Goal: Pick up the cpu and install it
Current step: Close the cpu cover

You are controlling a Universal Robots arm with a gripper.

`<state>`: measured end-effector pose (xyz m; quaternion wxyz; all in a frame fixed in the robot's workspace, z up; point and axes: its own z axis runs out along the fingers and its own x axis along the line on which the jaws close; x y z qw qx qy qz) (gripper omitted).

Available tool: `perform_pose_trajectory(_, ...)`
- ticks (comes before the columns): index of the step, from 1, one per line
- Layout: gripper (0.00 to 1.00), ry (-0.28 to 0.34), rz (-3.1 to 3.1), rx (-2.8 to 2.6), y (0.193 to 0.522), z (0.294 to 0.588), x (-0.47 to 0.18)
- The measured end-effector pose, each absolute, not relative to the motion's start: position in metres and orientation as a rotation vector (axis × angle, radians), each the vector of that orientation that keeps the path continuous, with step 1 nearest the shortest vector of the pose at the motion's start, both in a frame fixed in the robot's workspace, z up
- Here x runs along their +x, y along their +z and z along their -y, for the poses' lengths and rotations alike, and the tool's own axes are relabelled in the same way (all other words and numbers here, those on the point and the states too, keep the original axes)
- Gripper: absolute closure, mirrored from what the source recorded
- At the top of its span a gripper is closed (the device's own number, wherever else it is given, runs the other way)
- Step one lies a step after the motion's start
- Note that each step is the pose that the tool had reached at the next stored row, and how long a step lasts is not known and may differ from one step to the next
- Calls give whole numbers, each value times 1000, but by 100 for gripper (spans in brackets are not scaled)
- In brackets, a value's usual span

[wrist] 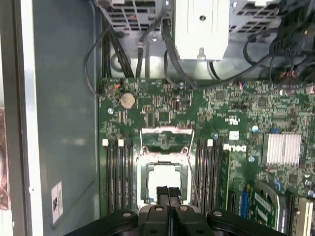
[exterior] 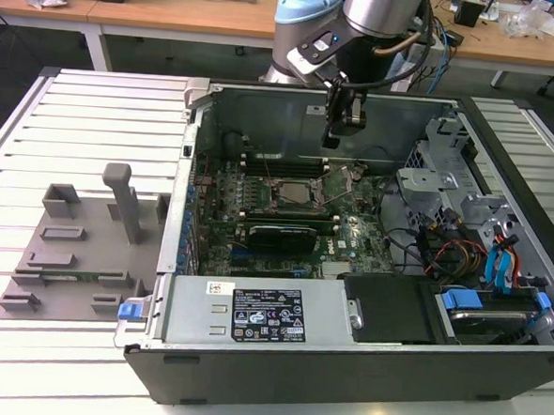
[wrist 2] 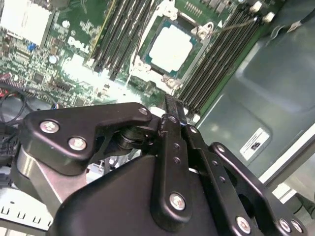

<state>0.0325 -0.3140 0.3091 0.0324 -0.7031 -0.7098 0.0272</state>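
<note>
The cpu, a small square chip with a silver metal top, lies flat inside the motherboard socket of the open computer case. It also shows in the second wrist view, cpu, and in the first wrist view, cpu. The socket's metal retention frame stands flipped open beside it. My gripper hangs above the board, slightly to the exterior view's right of the socket and clear of the chip. Its black fingers are pressed together with nothing between them; the gripper reads the same in the first wrist view.
A grey plastic tray fixture stands on the slatted table at the exterior view's left. Memory slots flank the socket. The case wall, drive cage, cables and power supply hem in the board.
</note>
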Motion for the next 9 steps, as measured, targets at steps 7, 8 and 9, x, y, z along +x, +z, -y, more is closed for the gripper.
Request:
perform_pose_trajectory(7, 89, 86, 2184, -2163, 309, 314, 62)
perform_pose_trajectory(8, 89, 86, 2184, -2163, 309, 314, 66)
perform_pose_trajectory(9, 89, 86, 2184, -2163, 309, 314, 71)
